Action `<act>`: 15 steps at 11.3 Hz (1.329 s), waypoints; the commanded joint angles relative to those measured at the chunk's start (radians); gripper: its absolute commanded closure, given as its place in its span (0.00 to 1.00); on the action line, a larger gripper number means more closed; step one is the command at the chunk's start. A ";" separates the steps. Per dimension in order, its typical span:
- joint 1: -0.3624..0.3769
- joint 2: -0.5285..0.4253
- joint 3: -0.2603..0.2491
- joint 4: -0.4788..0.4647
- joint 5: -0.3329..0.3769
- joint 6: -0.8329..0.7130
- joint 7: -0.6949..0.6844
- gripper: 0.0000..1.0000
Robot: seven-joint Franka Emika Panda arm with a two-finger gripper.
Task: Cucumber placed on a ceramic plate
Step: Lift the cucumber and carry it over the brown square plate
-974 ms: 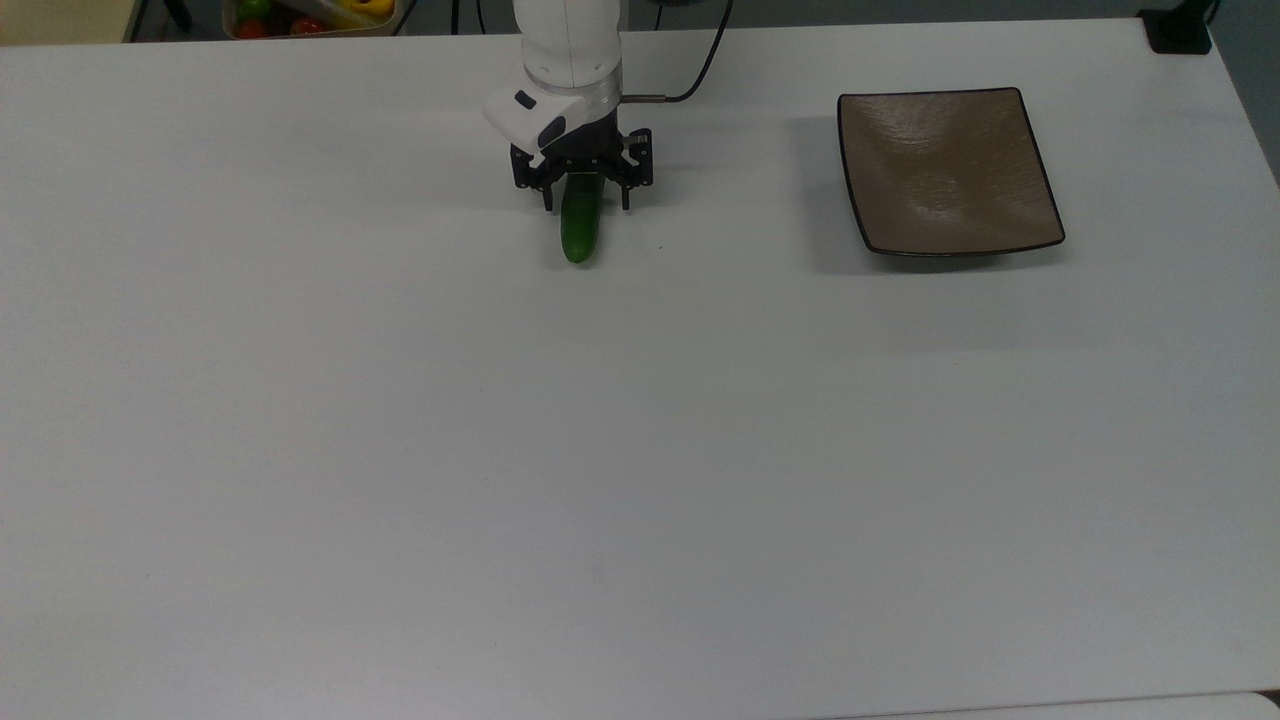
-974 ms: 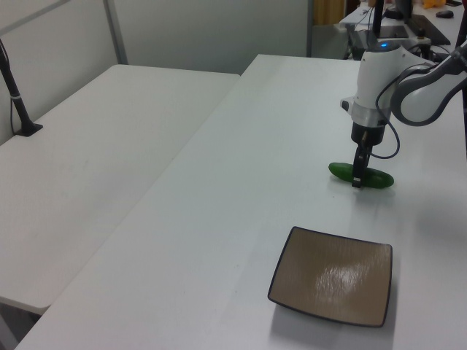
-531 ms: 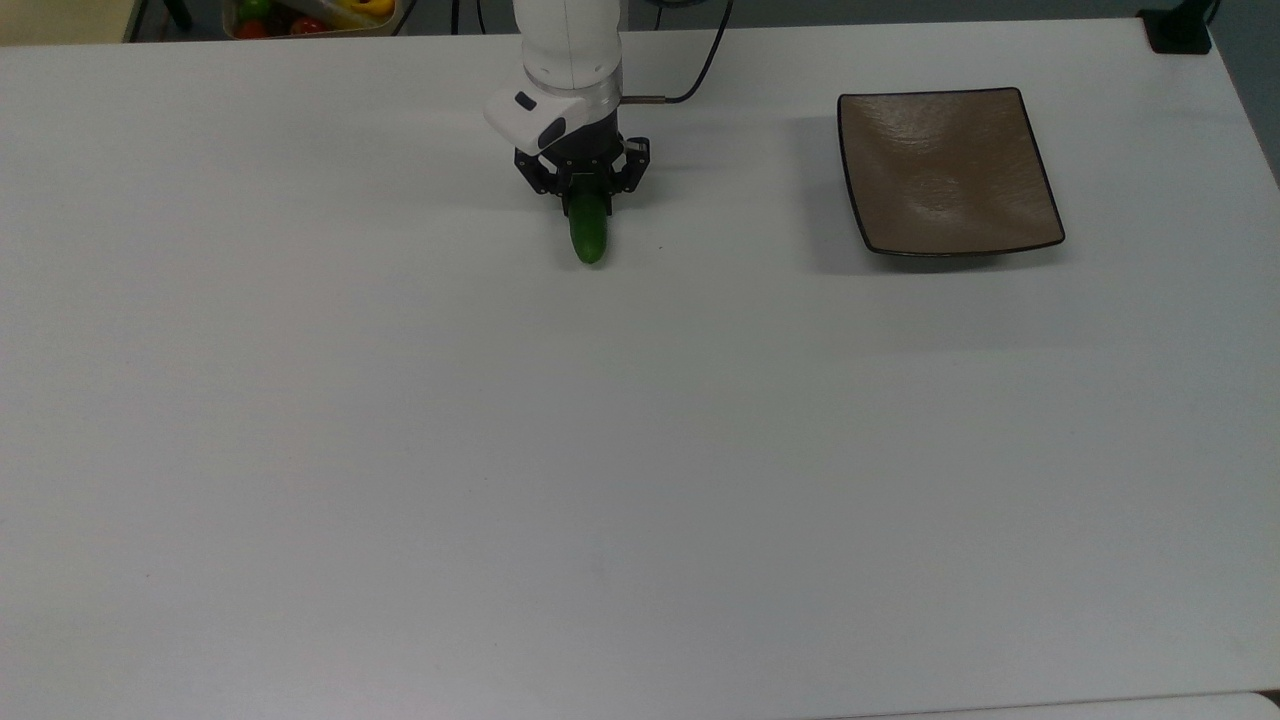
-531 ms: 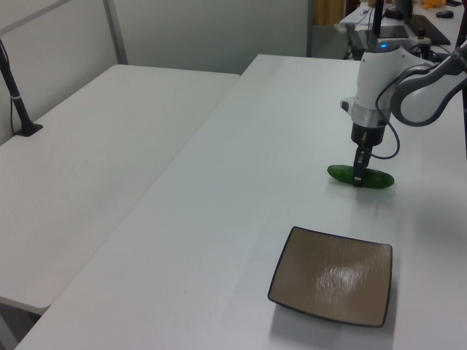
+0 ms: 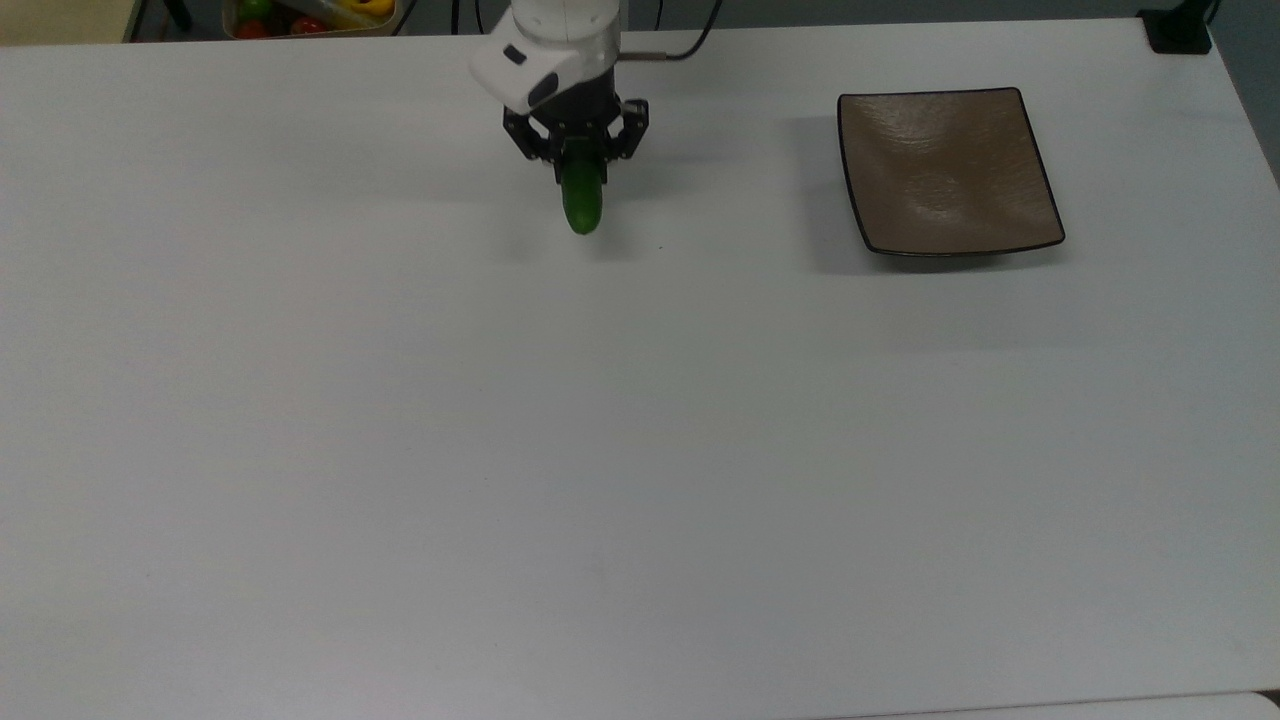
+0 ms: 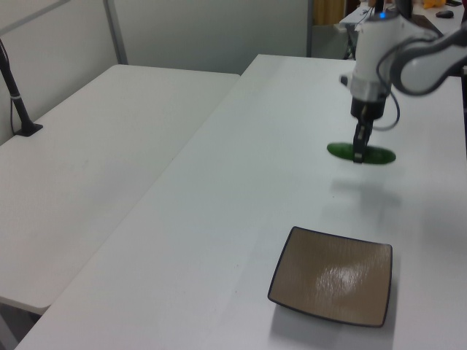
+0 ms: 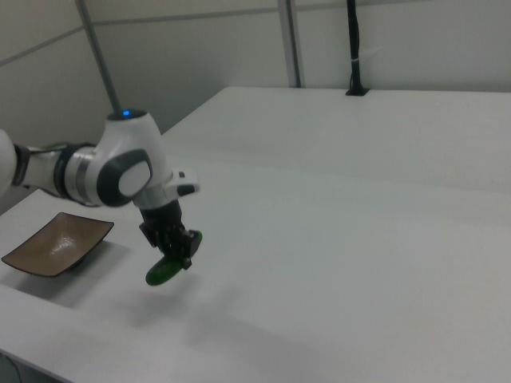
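Note:
The dark green cucumber (image 5: 582,200) hangs level above the white table, its shadow on the tabletop below it. My gripper (image 5: 578,165) is shut on the cucumber near its middle. In the left view the cucumber (image 6: 363,154) lies crosswise under the gripper (image 6: 359,156), clear of the table. In the right view the gripper (image 7: 182,254) holds the cucumber (image 7: 165,268) off the surface. The square brownish ceramic plate (image 5: 945,170) sits empty at the top view's right, well apart from the gripper. It also shows as the plate (image 6: 332,285) in the left view and the plate (image 7: 56,243) in the right view.
A bin with red, green and yellow produce (image 5: 305,14) stands beyond the table's far edge in the top view. A black clamp (image 5: 1178,30) sits at the top view's upper right corner. A second white table (image 6: 95,153) adjoins at the left view's left.
The gripper closed on the cucumber and has lifted it off the table; the arm has risen and the cucumber's shadow now lies apart from it.

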 commanded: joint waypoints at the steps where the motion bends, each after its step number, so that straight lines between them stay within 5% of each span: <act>1: -0.027 -0.030 -0.031 0.196 -0.014 -0.282 -0.035 0.88; 4: -0.027 -0.036 -0.052 0.359 0.000 -0.443 -0.106 0.88; 10: 0.115 -0.061 -0.040 0.450 0.100 -0.468 -0.046 0.88; 12: 0.161 -0.059 0.018 0.467 0.109 -0.461 0.050 0.88; 15: 0.161 -0.032 0.170 0.465 0.118 -0.447 0.175 0.88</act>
